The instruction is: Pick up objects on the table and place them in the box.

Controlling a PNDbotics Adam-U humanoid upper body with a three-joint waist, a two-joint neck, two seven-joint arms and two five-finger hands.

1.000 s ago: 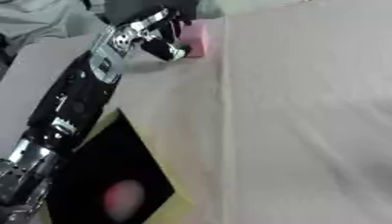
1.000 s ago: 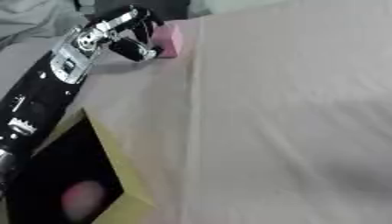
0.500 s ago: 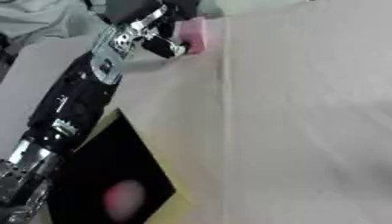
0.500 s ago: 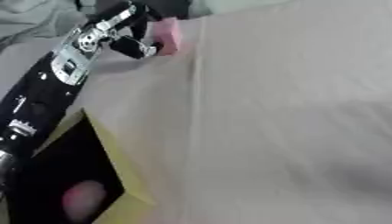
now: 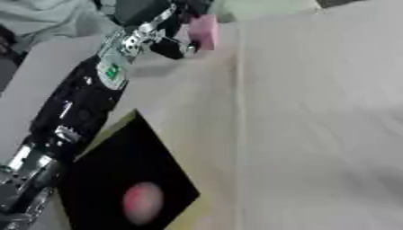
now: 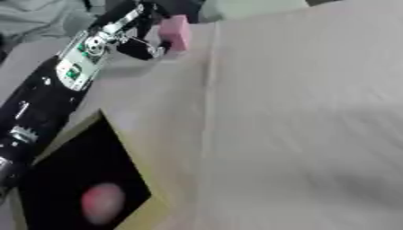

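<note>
Left hand (image 5: pixel 169 33) stretched to the far left part of the table (image 5: pixel 315 117), fingers curled round a pink block (image 5: pixel 203 30) and pinching it at the tips. Block standing upright just past the fingertips, on the hand's right side; it is lifted off the pale tabletop. Black arm running back down the left edge toward the lower corner. Below and nearer, well apart from the block, an open box (image 6: pixel 150 211) with a dark inside, tan rim, and a reddish rounded object (image 5: pixel 141 202) lying within.
</note>
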